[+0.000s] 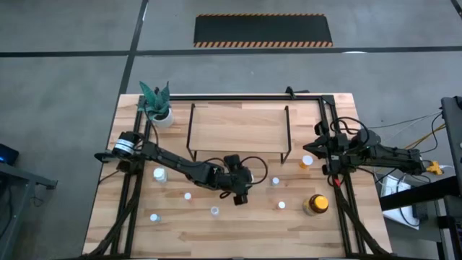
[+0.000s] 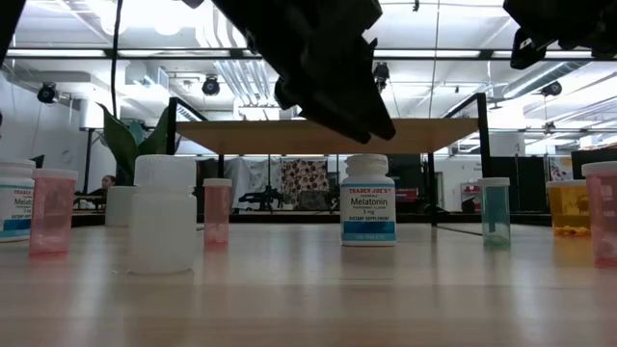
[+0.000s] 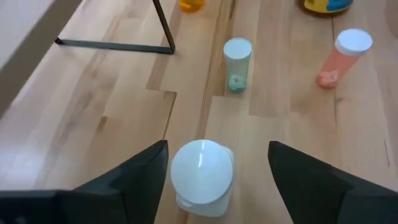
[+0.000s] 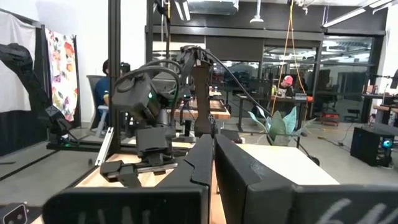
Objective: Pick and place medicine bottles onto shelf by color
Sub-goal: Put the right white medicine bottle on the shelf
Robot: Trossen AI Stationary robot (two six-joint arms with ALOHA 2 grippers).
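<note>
My left gripper [image 3: 217,163] is open and hangs over the middle of the table [image 1: 239,191], pointing down. A white bottle with a white cap and a blue melatonin label [image 3: 201,177] stands upright on the table below it, between the two fingers. In the low view the fingers [image 2: 371,116] end just above the bottle's cap [image 2: 367,164], touching nothing. The gripper hides this bottle in the high view. The shelf [image 1: 238,128] stands at the far middle of the table. My right gripper [image 1: 318,149] is shut and waits at the right side, by the shelf's right end.
Small bottles stand scattered on the near half of the table: a pale green one [image 3: 237,61], a pink white-capped one [image 3: 344,57], a larger white one [image 1: 159,174], an orange one [image 1: 307,161] and the amber yellow-capped one [image 1: 315,204]. A potted plant [image 1: 160,108] occupies the far left corner.
</note>
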